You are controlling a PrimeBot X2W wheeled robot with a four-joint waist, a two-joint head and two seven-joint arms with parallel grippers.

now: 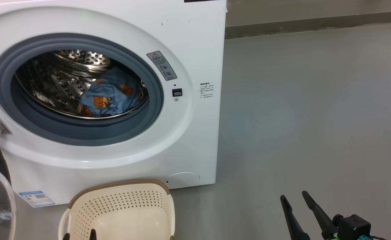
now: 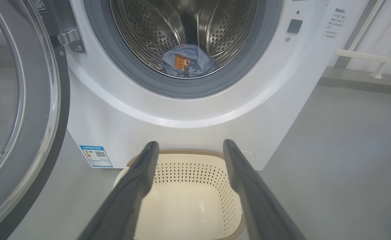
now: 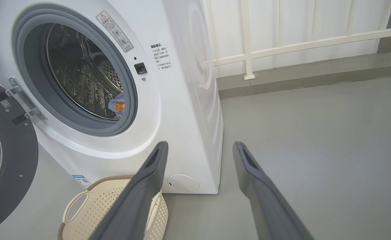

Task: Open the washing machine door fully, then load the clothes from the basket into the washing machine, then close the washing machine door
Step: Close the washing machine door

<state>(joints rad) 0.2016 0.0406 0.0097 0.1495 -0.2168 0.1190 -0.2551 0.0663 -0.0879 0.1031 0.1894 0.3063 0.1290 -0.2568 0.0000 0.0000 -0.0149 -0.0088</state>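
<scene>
The white washing machine stands with its door swung wide to the left on its metal hinge. A bundle of light blue clothes with orange faces lies inside the steel drum, also seen in the wrist views. In front of the machine, on the floor, sits the cream basket with a bare inside. My left gripper hangs open above the basket, holding nothing; its tips peek in at the bottom. My right gripper is open and empty over bare floor, right of the machine.
Grey floor stretches to the right of the machine up to a dark baseboard. A white railing runs along the wall behind. The open door's black ring juts out at the left, beside the basket.
</scene>
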